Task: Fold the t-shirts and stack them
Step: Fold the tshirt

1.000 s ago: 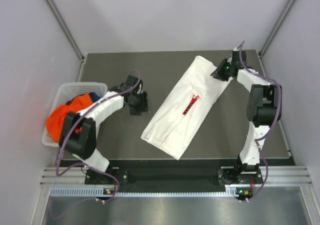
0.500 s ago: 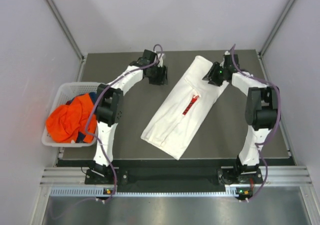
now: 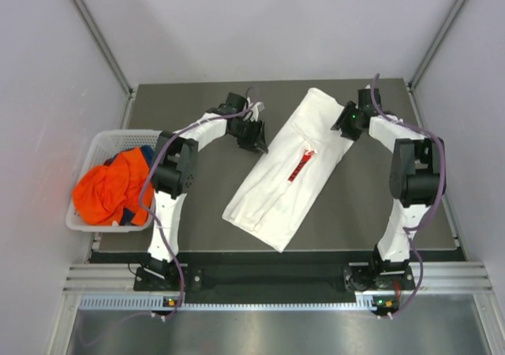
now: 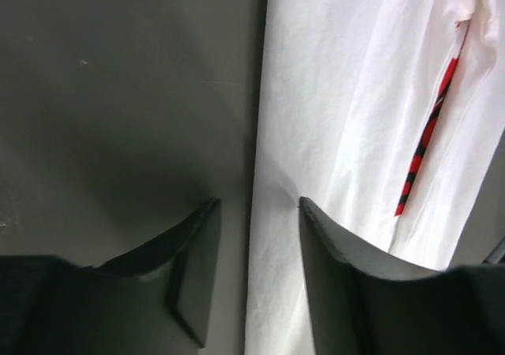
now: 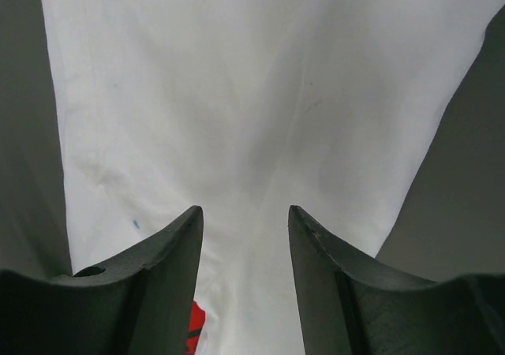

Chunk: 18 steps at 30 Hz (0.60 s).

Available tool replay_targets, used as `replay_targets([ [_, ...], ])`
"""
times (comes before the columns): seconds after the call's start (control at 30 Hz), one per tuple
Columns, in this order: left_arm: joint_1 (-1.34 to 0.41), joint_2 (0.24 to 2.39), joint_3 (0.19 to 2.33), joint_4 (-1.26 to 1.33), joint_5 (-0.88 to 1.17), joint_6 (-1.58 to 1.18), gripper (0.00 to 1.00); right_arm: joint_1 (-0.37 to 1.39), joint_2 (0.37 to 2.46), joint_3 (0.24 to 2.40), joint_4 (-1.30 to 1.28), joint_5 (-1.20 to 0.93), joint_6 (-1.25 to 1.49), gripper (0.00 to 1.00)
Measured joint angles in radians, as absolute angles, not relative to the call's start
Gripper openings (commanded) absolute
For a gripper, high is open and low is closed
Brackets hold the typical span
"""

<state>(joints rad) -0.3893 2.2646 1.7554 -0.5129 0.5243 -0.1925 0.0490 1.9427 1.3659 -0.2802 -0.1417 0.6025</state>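
Shows a narrow-folded white t-shirt (image 3: 288,170), left gripper (image 4: 259,203) and right gripper (image 5: 241,209) parted and empty at its far end, likely for another fold.

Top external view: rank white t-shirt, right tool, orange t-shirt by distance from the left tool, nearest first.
1. white t-shirt, immediately right of the left tool.
2. right tool, farther right, over the shirt's far end.
3. orange t-shirt, far left, in the basket.
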Motion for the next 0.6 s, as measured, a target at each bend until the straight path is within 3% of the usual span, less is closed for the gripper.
replay_targets([
  [0.03, -0.389, 2.265, 1.749, -0.505, 0.531, -0.199, 0.41, 0.057, 1.955, 1.388, -0.293, -0.109, 0.609, 0.49],
  [0.07, -0.389, 2.265, 1.743, -0.5, 0.53, -0.206, 0.29, 0.065, 1.966, 1.403, -0.299, -0.077, 0.616, 0.5],
  [0.23, -0.387, 2.262, 1.702, -0.482, 0.537, -0.236, 0.0, 0.105, 2.017, 1.442, -0.335, 0.039, 0.65, 0.54],
  [0.6, -0.323, 2.162, 1.508, -0.381, 0.564, -0.344, 0.0, 0.162, 2.192, 1.681, -0.437, 0.115, 0.653, 0.52],
])
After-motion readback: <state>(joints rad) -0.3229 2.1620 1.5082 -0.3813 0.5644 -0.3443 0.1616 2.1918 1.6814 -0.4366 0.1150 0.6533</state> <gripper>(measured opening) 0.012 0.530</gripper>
